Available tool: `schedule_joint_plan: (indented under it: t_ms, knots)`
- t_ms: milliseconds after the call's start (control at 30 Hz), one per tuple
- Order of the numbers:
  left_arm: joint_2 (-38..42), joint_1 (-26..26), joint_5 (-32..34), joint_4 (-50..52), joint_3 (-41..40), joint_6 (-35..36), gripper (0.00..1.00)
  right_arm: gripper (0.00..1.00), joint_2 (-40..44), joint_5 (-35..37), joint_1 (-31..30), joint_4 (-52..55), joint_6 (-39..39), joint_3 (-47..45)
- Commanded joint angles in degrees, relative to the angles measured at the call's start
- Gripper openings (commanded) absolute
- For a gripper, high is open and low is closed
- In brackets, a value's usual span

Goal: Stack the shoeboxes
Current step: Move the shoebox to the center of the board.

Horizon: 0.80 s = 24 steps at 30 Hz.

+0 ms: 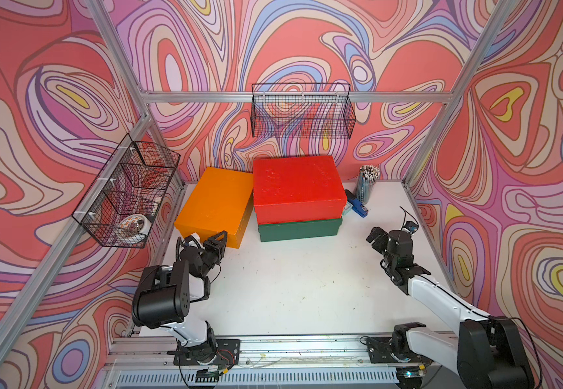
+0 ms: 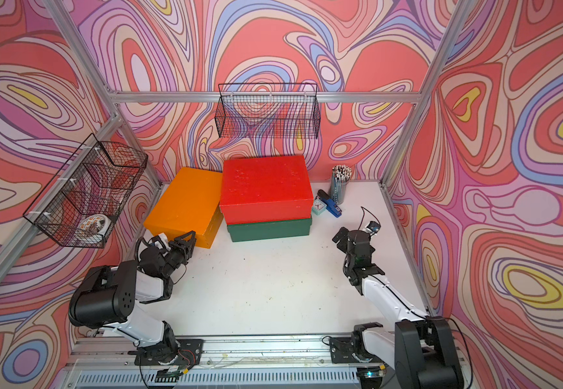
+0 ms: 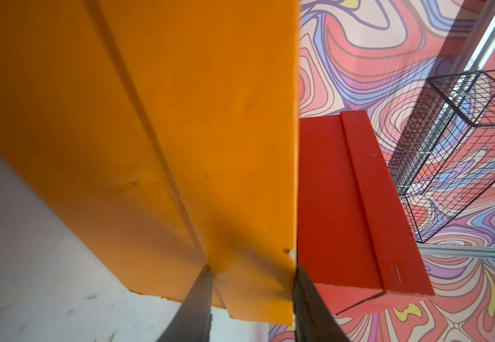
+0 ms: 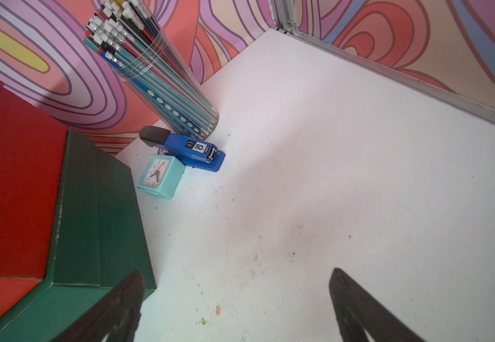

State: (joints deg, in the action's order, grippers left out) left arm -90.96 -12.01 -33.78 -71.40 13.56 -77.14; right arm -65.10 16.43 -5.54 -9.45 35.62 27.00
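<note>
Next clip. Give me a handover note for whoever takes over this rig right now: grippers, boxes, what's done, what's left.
Left gripper: shut on the orange box, pinching its lid at the near corner.
Right gripper: open, empty, over bare table next to the green box.
Boxes: the red box sits on the green one. The orange one is beside that stack, on its left.
Done: two boxes stacked.
Left: get the orange one onto the red.
</note>
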Motion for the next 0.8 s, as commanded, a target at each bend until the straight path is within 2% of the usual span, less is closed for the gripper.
schedule_joint_plan:
  t_ms: [0, 133, 300, 567, 667, 767]
  knots:
    - [2.8, -0.3, 1.1, -0.8, -2.1, -0.5, 0.34, 0.98, 0.1, -0.3, 0.2, -0.1, -0.5, -0.5]
    - [6.2, -0.3, 1.6, 0.7, -4.9, -1.1, 0.33, 0.98, 0.2, -0.3, 0.2, -0.2, -0.5, -0.5]
    - [14.5, -0.2, 2.0, 9.0, -6.7, -0.2, 0.32, 0.98, 0.3, -0.3, 0.2, -0.1, -0.4, -0.6]
    - [36.6, -0.2, 3.7, 36.3, -7.7, 3.7, 0.35, 0.98, 0.6, 0.0, 0.2, -0.1, -0.3, -0.7]
    - [43.2, -0.3, 2.8, 45.0, -5.8, 6.3, 0.41, 0.98, 0.7, 0.0, 0.2, 0.1, -0.3, -0.7]
    - [46.9, -0.3, 1.9, 57.0, 1.1, 11.8, 0.49, 0.98, 1.1, -0.1, 0.2, 0.1, -0.3, -0.9]
